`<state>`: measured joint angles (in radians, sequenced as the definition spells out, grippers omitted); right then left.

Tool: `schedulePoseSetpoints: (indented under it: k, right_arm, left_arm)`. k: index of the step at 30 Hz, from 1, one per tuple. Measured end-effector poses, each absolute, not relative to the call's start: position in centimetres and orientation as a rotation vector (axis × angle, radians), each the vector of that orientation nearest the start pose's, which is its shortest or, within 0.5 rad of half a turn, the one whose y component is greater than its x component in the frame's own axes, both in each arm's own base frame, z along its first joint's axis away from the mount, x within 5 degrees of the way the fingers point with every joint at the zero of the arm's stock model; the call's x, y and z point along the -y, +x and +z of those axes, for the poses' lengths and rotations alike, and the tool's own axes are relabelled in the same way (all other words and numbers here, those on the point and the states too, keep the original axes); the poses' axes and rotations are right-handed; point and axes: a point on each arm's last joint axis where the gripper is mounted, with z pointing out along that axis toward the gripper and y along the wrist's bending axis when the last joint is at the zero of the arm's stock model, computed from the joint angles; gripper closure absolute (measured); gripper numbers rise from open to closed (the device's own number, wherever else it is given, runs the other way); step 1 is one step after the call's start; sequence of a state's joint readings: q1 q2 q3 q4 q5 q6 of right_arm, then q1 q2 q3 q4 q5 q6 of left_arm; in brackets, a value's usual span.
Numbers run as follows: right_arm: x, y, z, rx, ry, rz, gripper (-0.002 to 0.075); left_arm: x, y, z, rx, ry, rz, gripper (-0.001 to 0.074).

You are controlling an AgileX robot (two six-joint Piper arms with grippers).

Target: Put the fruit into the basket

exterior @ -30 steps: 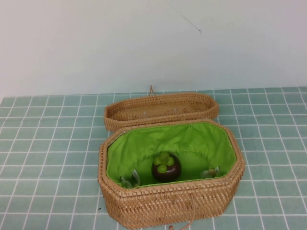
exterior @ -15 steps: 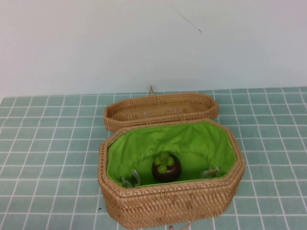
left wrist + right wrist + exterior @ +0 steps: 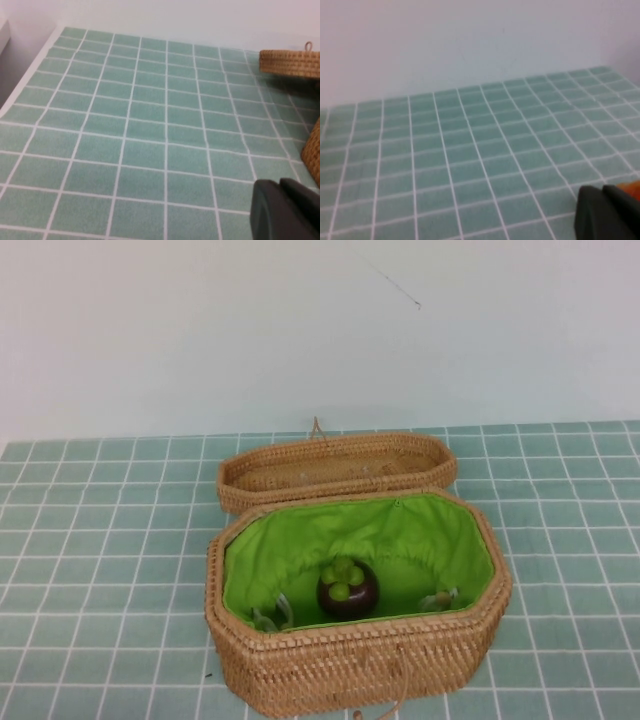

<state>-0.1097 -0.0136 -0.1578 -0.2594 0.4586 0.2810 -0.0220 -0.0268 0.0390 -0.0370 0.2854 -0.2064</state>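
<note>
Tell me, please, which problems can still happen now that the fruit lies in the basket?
Little looks risky. The fruit sits free on the basket's green lining near the front wall, so a bump to the basket might roll it. The lid lies open right behind the basket; an arm reaching there could knock it. Both end effectors are out of the high view, away from the basket.

Wicker lid (image 3: 336, 469), apparently unlined, on tiled tablecloth (image 3: 100, 540)

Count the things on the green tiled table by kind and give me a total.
Round maroon mangosteen fruit, inside the basket: 1
Octagonal tan wicker basket with green lining: 1
Shallow unlined wicker lid, behind the basket: 1
Orange thing, partly in view by the right end effector: 1
Total: 4
Both end effectors sit off to the sides, holding nothing.
</note>
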Motion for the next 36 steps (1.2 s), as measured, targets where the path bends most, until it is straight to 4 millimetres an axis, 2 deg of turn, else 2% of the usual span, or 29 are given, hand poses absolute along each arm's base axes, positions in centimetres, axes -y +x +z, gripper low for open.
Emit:
schedulePoseSetpoints:
  k: [6, 12, 15, 24, 36]
  right_arm:
    - [1.6, 4.6, 21.0, -1.771, 0.125, -0.225, 0.0728]
    - [1.4, 5.2, 18.8, -1.754, 0.083, -0.215, 0.0728]
    - [1.3, 5.3, 19.2, -1.712, 0.071, -0.208, 0.0728]
    - [1.5, 5.1, 18.4, -1.805, 0.077, -0.241, 0.0728]
    - [1.4, 5.2, 18.5, -1.789, 0.104, -0.203, 0.0728]
  left_arm:
    - [0.2, 5.4, 17.5, -1.783, -0.189, -0.199, 0.0734]
    - [0.2, 5.4, 17.5, -1.785, -0.189, -0.199, 0.0734]
    - [0.2, 5.4, 17.5, -1.785, -0.189, -0.199, 0.0734]
    - [0.2, 5.4, 17.5, -1.787, -0.189, -0.199, 0.0734]
    - [0.2, 5.4, 17.5, -1.787, -0.189, -0.199, 0.0734]
